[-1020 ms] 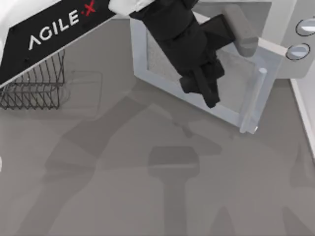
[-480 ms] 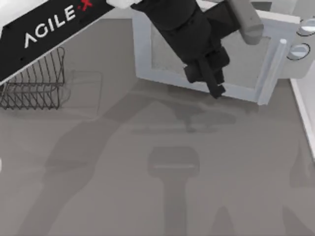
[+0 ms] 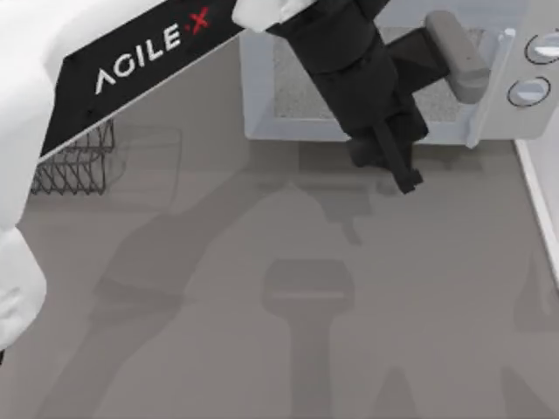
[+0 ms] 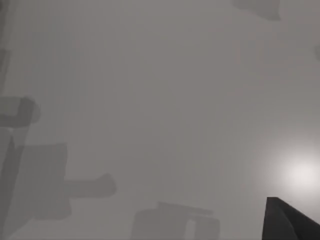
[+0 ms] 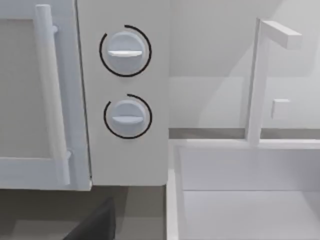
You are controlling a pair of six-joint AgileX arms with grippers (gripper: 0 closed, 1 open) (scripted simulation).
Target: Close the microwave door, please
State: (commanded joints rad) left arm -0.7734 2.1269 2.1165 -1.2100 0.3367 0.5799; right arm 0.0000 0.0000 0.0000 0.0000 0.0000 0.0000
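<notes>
From above, the door is seen flush against the microwave at the tabletop's far edge, the left pincer just before it; it looks shut. At the right wrist, the door's handle stands beside two knobs.

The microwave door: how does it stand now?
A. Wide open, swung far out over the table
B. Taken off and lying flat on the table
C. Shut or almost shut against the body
C: in the right wrist view the door lies level with the knob panel.
</notes>
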